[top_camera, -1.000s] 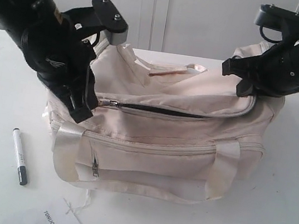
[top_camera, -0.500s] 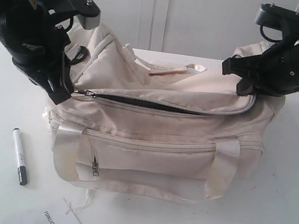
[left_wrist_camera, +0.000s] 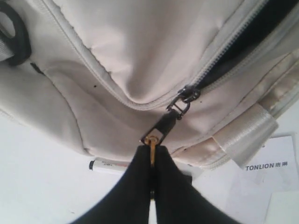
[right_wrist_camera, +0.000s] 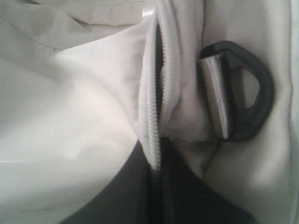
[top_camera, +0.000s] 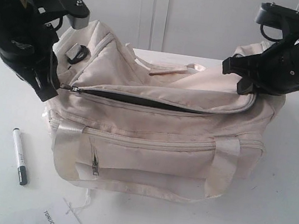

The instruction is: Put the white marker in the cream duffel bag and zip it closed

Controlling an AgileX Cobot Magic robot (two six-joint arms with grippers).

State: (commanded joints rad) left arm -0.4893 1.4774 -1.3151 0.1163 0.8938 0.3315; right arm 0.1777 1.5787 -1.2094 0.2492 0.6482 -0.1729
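Zip pull dragged left, left fingers pinching it, right fingers clamping cream duffel bag, white marker near tag

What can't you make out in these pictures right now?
- Inside of the bag: exterior view, only a dark slit along the open zipper.
- Marker print: exterior view, too small to read; left wrist view, the left fingers hide part of it.
- Paper tag: exterior view, cut off by the bottom edge.
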